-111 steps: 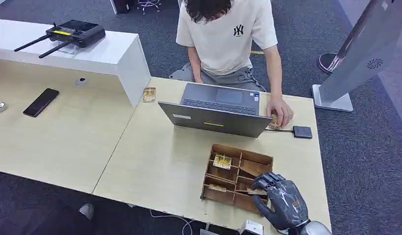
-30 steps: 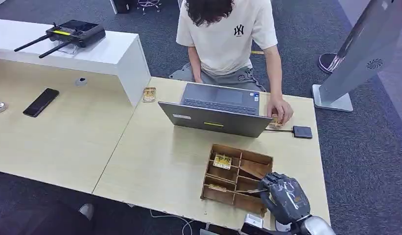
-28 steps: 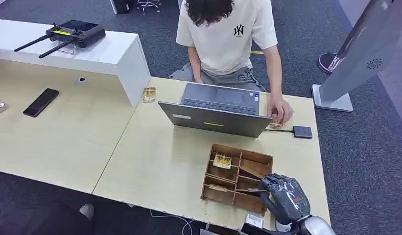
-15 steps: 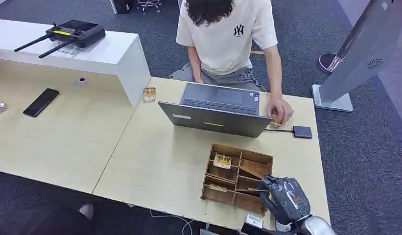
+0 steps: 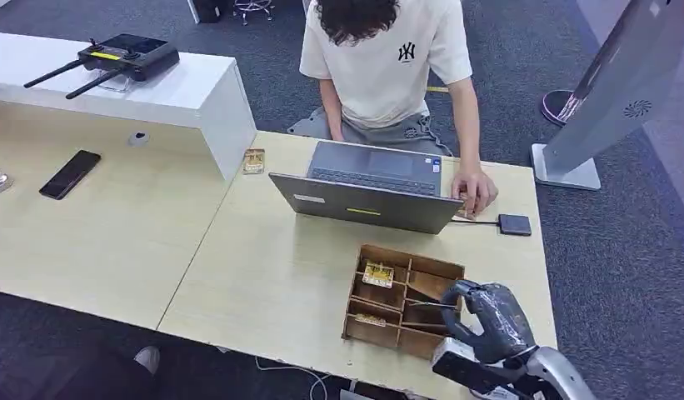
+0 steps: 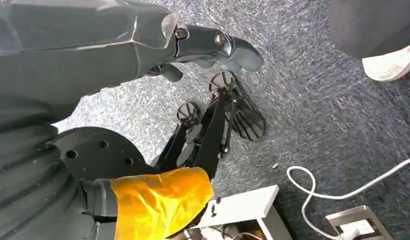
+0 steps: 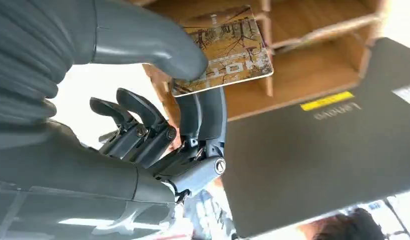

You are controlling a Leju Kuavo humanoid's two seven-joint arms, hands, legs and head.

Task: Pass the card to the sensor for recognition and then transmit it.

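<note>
A card is pinched between the thumb and fingers of the right robot hand, just above the wooden tray at the near right of the table. Beyond the tray, a laptop stands open before a person. The left robot hand is spread.

The right hand is raised with its wrist bent, thumb and fingers pinching a card. The left hand hangs down, holding nothing.
</note>
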